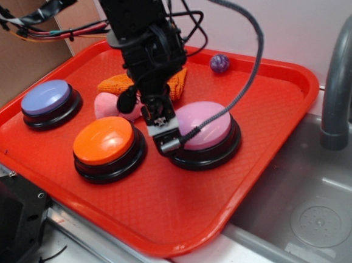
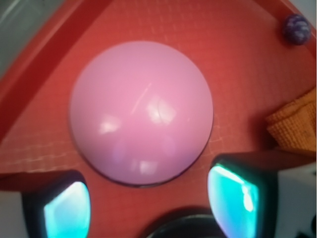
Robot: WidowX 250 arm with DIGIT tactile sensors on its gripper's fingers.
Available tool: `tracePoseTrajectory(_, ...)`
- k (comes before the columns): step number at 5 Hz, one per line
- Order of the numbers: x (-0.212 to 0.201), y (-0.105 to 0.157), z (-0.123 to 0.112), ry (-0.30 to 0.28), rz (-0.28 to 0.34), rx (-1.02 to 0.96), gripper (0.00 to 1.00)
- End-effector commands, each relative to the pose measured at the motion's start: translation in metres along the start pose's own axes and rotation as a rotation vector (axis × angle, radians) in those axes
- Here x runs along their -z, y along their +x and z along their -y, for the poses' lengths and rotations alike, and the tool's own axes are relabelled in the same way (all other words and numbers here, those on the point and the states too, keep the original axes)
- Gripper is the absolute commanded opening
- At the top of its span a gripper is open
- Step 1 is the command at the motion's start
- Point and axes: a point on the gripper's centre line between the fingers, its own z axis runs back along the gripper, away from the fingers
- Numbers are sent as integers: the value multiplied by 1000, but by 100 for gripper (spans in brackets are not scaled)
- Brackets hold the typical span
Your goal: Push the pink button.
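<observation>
- The pink button (image 2: 141, 111) looks rigid, glossy, slippery (press its dome's crown, no grasp needed).
- Fingers (image 2: 67, 208) spread wide, empty, at its rim.

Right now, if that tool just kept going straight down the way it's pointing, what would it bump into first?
Most likely the pink button: the tool points down with the dome right below it. The wrist view suggests it might catch the near edge, though depth is hard to judge.
</observation>
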Motion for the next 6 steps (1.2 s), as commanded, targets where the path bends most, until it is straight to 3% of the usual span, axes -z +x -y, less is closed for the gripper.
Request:
tracePoseTrajectory(1, 7, 20, -19, -8, 9, 48, 100)
tracePoseTrajectory(2, 13, 18, -23, -2, -29, 40, 100)
tracePoseTrajectory(4, -13, 15, -28, -28, -82, 34, 100)
tracePoseTrajectory(6, -44, 15, -29, -8, -53, 14, 100)
